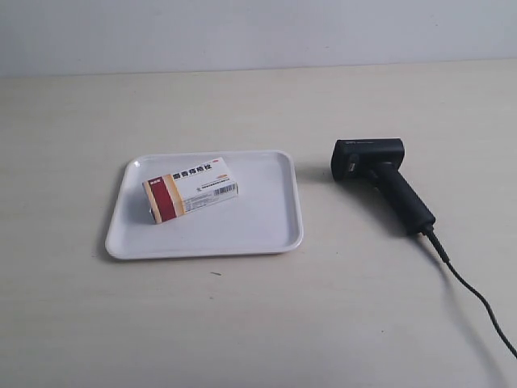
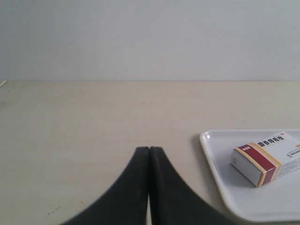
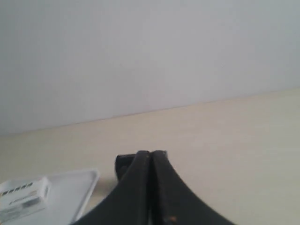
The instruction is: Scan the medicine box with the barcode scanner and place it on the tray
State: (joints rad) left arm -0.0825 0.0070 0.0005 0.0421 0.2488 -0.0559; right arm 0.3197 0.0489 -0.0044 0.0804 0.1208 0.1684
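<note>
Lying on the tray [image 1: 275, 230], the medicine box [image 1: 191, 188] shows black characters; both claws clenched.

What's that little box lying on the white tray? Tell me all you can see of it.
The medicine box is a small white carton, cardboard by its look, with a red and tan band at one end, black Chinese characters on top and a barcode on its side. It looks closed and lies flat, slightly askew, inside the tray, toward one side. Nothing else touches it.
</note>
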